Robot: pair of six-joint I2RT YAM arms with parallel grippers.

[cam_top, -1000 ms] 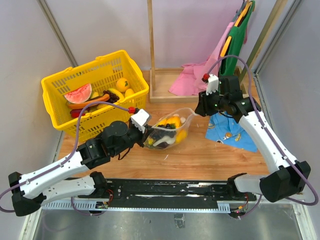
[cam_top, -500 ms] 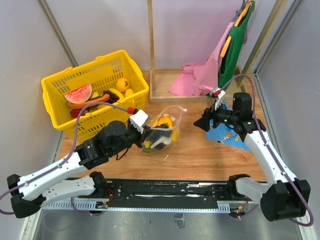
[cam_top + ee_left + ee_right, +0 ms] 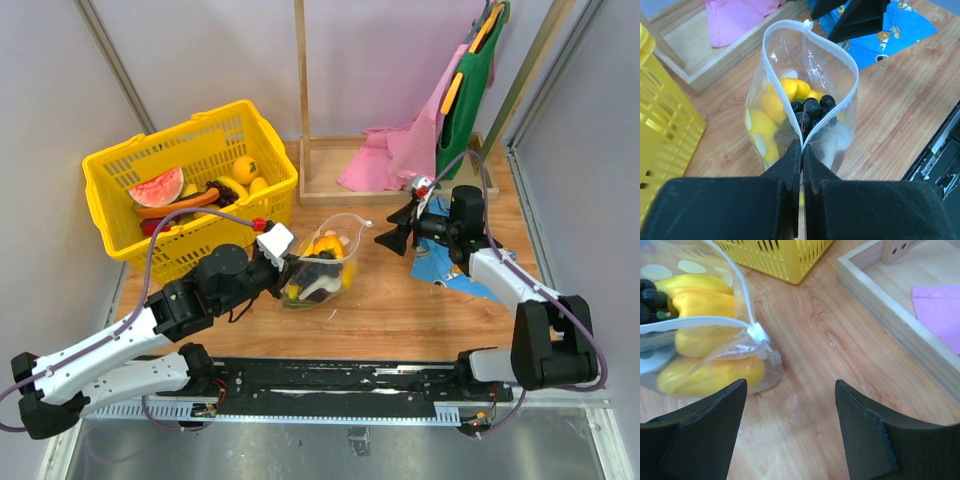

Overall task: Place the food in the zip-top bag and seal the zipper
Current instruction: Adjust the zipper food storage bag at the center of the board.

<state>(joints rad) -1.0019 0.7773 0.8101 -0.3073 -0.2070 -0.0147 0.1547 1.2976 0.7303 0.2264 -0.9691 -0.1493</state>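
Yellow basket (image 3: 180,130) upper left of top view, watermelon slice (image 3: 155,187) and other toy fruit inside. Left gripper (image 3: 801,150) centre-left, jaws pressed together on near end of zipper (image 3: 771,65). Zip-top bag (image 3: 330,265) mid-frame on wooden table (image 3: 400,320), mouth gaping; yellow pepper (image 3: 795,87) and dark grapes (image 3: 812,107) inside. Right gripper (image 3: 392,238) just right of bag, jaws spread wide, holding nothing. Blue cloth (image 3: 900,27) further right.

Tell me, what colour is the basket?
Bright yellow; the top external view shows the basket best.
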